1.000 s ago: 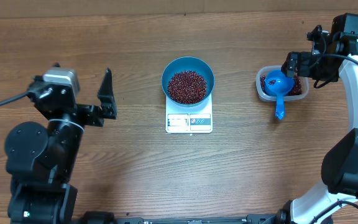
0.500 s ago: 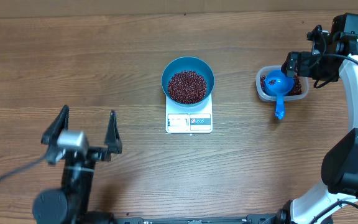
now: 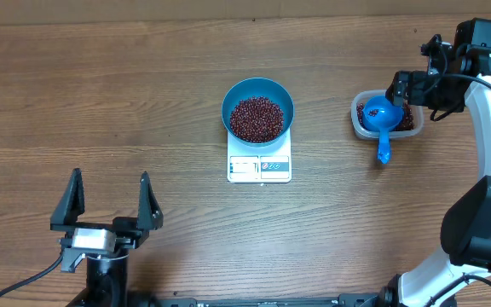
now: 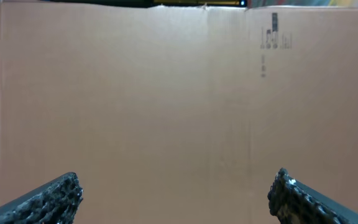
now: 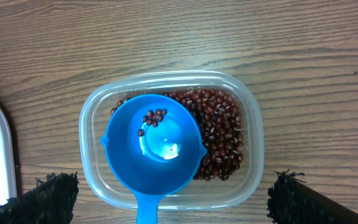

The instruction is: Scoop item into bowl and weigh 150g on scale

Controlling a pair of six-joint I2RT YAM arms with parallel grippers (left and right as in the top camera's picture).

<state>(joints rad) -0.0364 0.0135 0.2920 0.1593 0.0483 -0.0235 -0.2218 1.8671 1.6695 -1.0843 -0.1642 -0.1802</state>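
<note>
Scooping looks paused or done: the bowl (image 3: 257,85) sits on the scale (image 3: 259,167), covering its rear half, with a maroon heap of beans (image 3: 257,118) in it. The display strip at the scale's front is too small to read, so I can't tell if it's at target. The tub (image 3: 357,126) with the rest of the beans is well right of the scale. The scoop (image 3: 383,115) lies in it, cup over the tub's scale-side half, handle sticking out over the rim toward the front. The right gripper (image 5: 173,180) hovers over the tub, fingers wide, holding nothing. The left gripper (image 3: 111,177) is well left and front of the scale, fingers also spread wide and empty. My read: check the weight next. If it's short, the right gripper has to come down on the scoop handle, close on it, dig into the beans on the tub's far-from-scale side and carry level to the bowl. Only small top-ups now, as overshoot is the risk. The overhead view gives the whole layout. The right wrist view adds that the scoop cup holds just a few stray beans. The left wrist view shows only a plain tan board (image 4: 166,93) between its fingertips, none of the task items.
</note>
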